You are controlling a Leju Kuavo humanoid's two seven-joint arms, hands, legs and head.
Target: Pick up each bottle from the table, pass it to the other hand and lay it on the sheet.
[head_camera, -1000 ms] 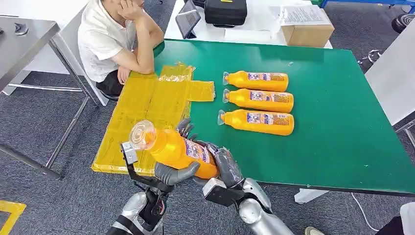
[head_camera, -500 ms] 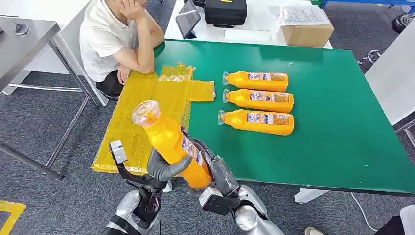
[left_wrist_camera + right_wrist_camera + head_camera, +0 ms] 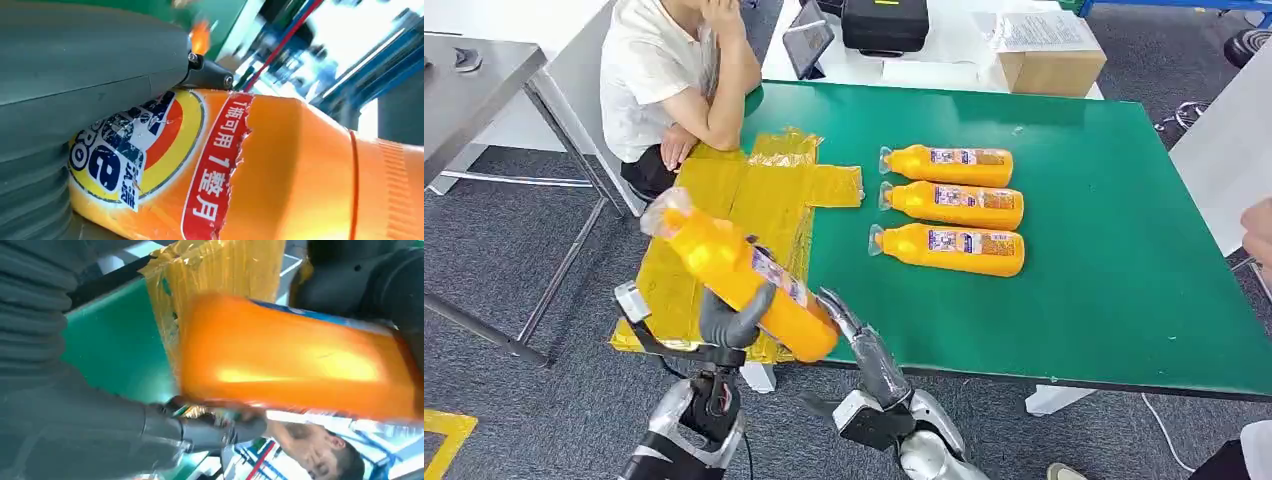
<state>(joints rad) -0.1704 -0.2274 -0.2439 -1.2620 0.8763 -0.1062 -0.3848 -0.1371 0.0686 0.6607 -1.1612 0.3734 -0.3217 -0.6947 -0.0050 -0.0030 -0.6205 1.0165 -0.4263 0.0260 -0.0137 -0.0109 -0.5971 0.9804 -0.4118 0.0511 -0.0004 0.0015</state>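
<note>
My left robot hand (image 3: 736, 318) now grips the orange bottle (image 3: 739, 275) alone; the right robot hand (image 3: 856, 335) has let go, fingers apart. The bottle has swung out over the yellow sheet (image 3: 724, 205), ready for laying down. Three bottles (image 3: 954, 201) wait on the desk (image 3: 1104, 250).

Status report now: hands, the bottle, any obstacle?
Left hand grips the orange bottle, tilted above the yellow sheet. Right hand open beside its base. Three bottles wait on the table. A person's arm rests at the sheet's far end.
</note>
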